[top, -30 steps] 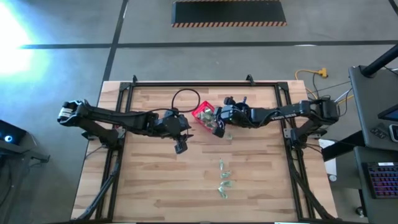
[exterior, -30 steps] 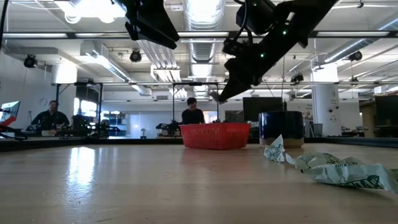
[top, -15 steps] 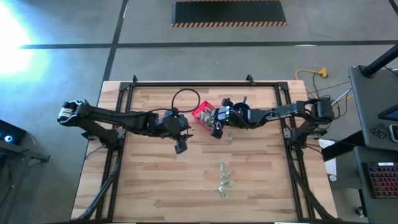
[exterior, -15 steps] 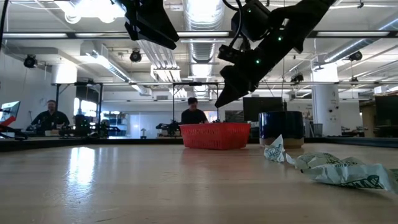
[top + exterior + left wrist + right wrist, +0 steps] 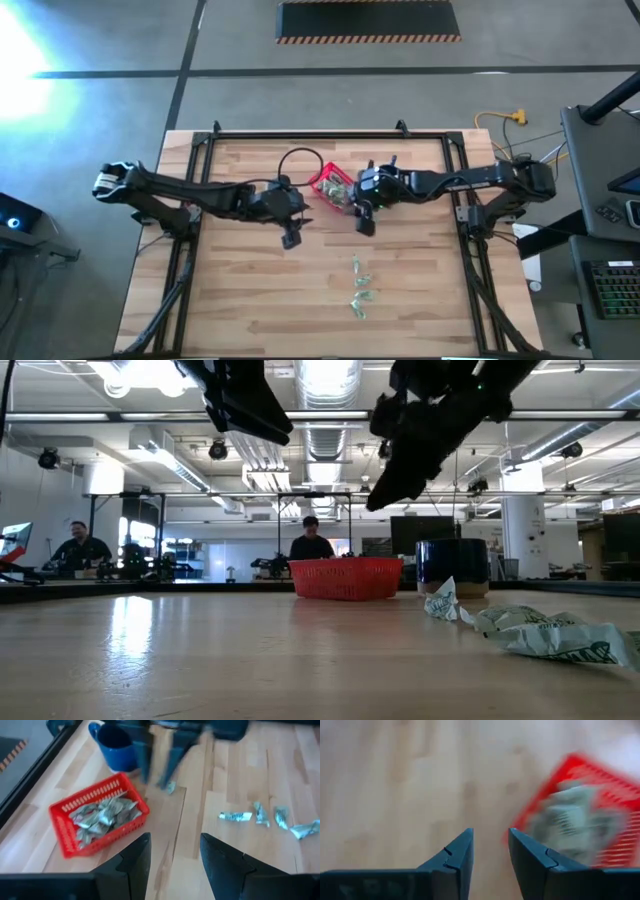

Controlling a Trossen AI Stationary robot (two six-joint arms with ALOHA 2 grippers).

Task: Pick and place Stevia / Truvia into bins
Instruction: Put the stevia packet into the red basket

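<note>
Bright ceiling lights (image 5: 320, 375) glare in the low view. Motion blur smears the right wrist view. Glare whitens the floor (image 5: 25, 50) at the high view's corner.

Two dark fingers (image 5: 456, 857) of the right gripper (image 5: 490, 851) are seen parted with nothing between them. Beyond them, a red basket (image 5: 615, 795) piled with pale sachets (image 5: 570, 817) is set on the wooden table (image 5: 395, 780).

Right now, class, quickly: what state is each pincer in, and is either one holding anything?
Left pincer: open, holding nothing, above the table near the red basket.
Right pincer: open, nothing between its fingers, beside the basket.
</note>
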